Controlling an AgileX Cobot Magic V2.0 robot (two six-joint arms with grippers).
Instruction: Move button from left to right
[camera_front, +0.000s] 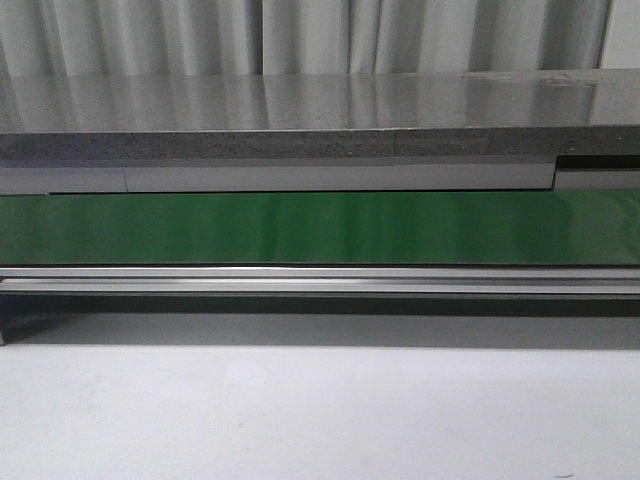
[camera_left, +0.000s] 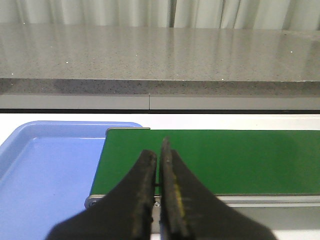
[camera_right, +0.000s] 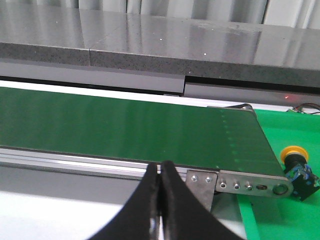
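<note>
The button (camera_right: 298, 167), with a round yellow head on a black blocky body, lies on a bright green surface (camera_right: 295, 132) just past the belt's end, seen only in the right wrist view. My right gripper (camera_right: 160, 166) is shut and empty, in front of the belt's metal rail, well short of the button. My left gripper (camera_left: 158, 152) is shut and empty, over the near edge of the green belt (camera_left: 220, 160) by its other end. Neither gripper shows in the front view.
A blue tray (camera_left: 45, 170) sits beside the belt's end in the left wrist view. The green conveyor belt (camera_front: 320, 228) runs across the front view with a metal rail (camera_front: 320, 280) before it and a grey stone counter (camera_front: 320, 115) behind. A white table (camera_front: 320, 415) lies in front.
</note>
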